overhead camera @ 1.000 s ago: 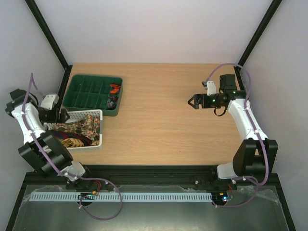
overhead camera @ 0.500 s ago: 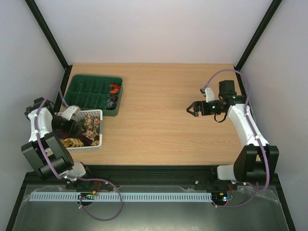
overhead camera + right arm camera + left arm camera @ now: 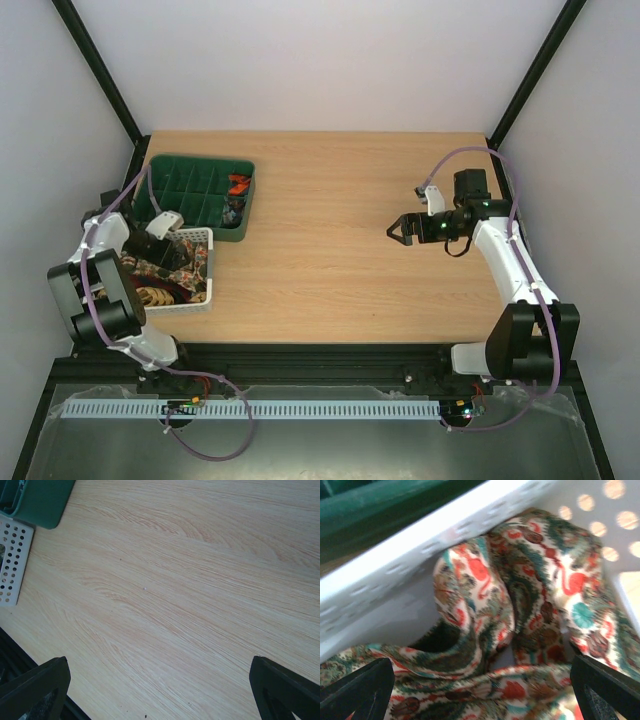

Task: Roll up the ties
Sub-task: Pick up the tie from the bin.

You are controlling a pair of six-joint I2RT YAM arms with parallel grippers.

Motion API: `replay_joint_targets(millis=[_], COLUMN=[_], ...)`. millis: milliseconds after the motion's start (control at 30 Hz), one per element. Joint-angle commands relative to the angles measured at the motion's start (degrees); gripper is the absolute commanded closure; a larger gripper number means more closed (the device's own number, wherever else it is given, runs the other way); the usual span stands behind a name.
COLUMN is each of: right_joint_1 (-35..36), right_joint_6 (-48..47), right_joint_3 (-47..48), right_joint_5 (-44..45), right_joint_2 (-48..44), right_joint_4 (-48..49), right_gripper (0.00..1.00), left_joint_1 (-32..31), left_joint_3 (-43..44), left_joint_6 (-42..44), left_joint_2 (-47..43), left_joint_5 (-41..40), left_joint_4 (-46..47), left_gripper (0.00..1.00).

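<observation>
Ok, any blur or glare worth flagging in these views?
Left wrist: soft throughout, the tie and basket wall smeared, the holes at top right glowing bright. Right wrist: sharp on the table grain, evenly lit. Top: clear, even light, faint shadows only.

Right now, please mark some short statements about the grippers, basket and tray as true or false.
1. The left gripper hangs open over the floral tie in the white basket. True.
2. The right gripper holds a tie. False: it is open above the table, holding nothing.
3. An orange-red tie lies in the green tray. True.
4. The white basket stands at the table's right edge. False: at the left edge, next to the green tray.
</observation>
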Motion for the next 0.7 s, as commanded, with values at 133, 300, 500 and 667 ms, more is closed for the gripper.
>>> replay_joint_targets(millis=[133, 300, 500, 667], right_joint_1=[0.39, 0.39, 0.39, 0.39], right_joint_6=[-0.28, -0.28, -0.28, -0.33], right_joint_3=[-0.25, 0.77, 1.79, 2.3], right_joint_5=[-1.16, -1.37, -0.7, -0.71], right_joint_2=[-1.07, -0.03, 0.63, 0.94], right_joint_4=[-3.18, -3.09, -3.07, -3.17], right_gripper=[0.01, 0.01, 0.01, 0.01], left_joint_1=[-1.1, -1.44, -1.34, 1.47], left_joint_3=[0.34, -0.76, -1.36, 3.36], left_joint_6=[-1.05, 2.3, 5.07, 5.75], left_joint_2=[4.7, 3.61, -0.67, -3.25], left_joint_5=[-1.45, 1.03, 2.12, 4.83], left_joint_4=[8.25, 7.88, 3.73, -3.18], left_gripper=[0.09, 0.37, 0.82, 0.98])
